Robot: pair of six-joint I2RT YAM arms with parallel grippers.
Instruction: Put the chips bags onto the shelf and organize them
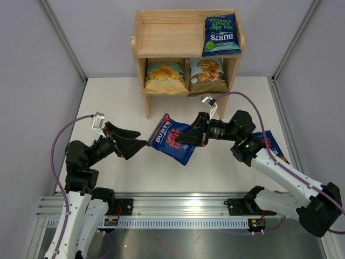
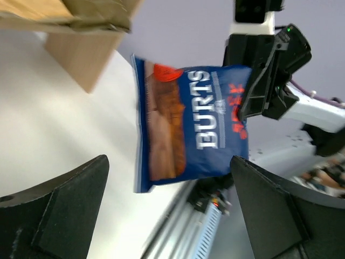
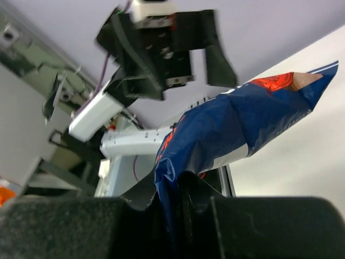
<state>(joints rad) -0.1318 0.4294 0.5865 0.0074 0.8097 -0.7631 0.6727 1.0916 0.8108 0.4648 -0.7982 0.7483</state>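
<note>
Looking first at the red-lettered Burts bag (image 1: 167, 137): hangs seemingly clear of the table (image 1: 118, 102), between the two arms and just in front of the shelf (image 1: 161, 32). Lies tilted, printed face up toward the top camera, long axis slanting roughly across the gap between the two grippers. Sits pinched at its right edge by the right gripper (image 1: 184, 139), jaws clenched hard on crumpled foil, with blue film folded down between the pads in the right wrist view. Faces the left gripper (image 1: 141, 143) at the opposite corner, jaws spread wide and grasping nothing, fingers (image 2: 64, 210) standing either side of the bag in the left wrist view with open space all round. May be brushed at that corner by the tips; impossible to tell from above.

Counts, by that reading, as the right arm's load alone. Points to the shelf's top tier as the likely goal: bare wood left of the green-lettered Burts bag (image 1: 221, 35), with the lower tier filled by the yellow Chips bag (image 1: 164, 75) and the Cassava Chips bag (image 1: 207, 74). Calls for a lift up and away from the arm bases, over the front lip, bag turned upright. Leaves one more dark-blue Burts bag (image 1: 272, 145) flat on the table under the right forearm, nearer the right arm than the left.
</note>
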